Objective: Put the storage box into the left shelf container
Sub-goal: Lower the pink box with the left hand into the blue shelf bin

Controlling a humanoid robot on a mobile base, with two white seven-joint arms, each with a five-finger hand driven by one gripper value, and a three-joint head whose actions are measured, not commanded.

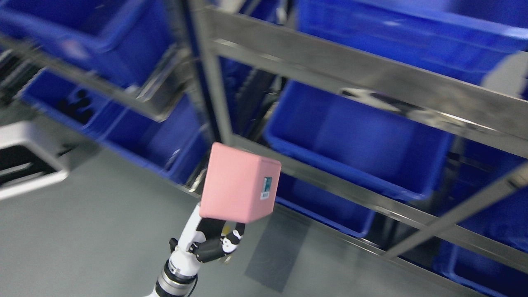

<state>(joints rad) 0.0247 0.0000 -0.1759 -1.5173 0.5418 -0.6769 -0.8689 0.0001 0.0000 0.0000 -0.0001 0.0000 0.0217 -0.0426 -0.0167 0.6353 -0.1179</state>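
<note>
One hand, the left hand (214, 241), grips the pink storage box (239, 183) from below, raising it toward the blue shelf containers (156, 136).

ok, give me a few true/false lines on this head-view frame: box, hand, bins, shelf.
1. The left hand holds a pink cube-shaped storage box from below. True.
2. The box lies inside a blue plastic bin. False: it is held up in front of the steel shelf frame.
3. The box carries a small label on one side. True.
4. The shelf bins are green. False: they are blue.
5. The right hand is also on the box. False: no right hand is in view.
</note>
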